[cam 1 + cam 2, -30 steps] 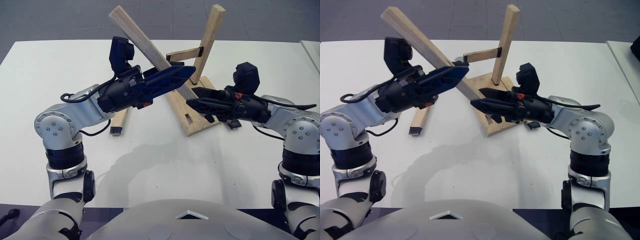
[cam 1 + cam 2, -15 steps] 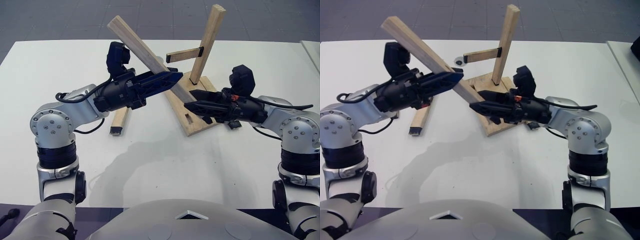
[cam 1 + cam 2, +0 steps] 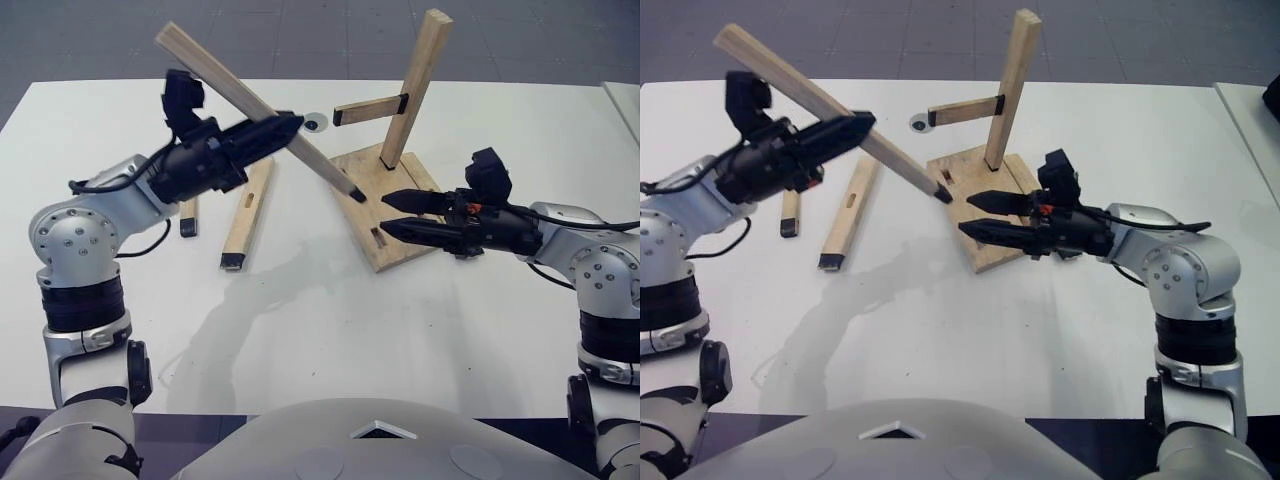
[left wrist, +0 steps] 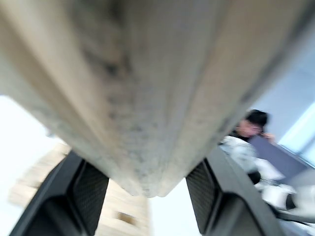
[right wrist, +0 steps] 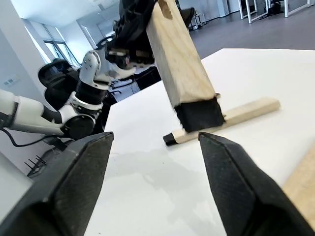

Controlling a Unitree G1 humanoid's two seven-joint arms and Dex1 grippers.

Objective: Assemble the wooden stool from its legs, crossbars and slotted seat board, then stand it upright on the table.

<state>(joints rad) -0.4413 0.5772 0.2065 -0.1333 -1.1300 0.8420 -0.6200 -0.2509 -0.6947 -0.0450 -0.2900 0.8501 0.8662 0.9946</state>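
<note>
1. The leg being fitted is a long, squared wooden bar. It looks stiff and fairly light, with smooth faces that could slip or twist between pads. It is held at a slant, with its high end out over the left of the desk. Its dark-capped low end is at the left edge of the seat board; I cannot tell whether they touch.
2. The left claw is clamped on this leg at about its middle. That hold balances it well, but I judge a grip nearer the capped end would steer the tip into a slot more surely.
3. The seat board lies flat on the desk, thin and rigid, with a small slot showing near its front. It will likely slide on the smooth top if pushed sideways, so it wants pinning from above.
4. An upright leg stands in the board's far part, slightly tilted. A crossbar juts from it toward the left. This part looks top-heavy, and a knock could lever it out.
5. The right claw hangs low over the board's near right side, fingers apart and holding nothing.
6. A loose long piece and a short piece lie left of the board.
</note>
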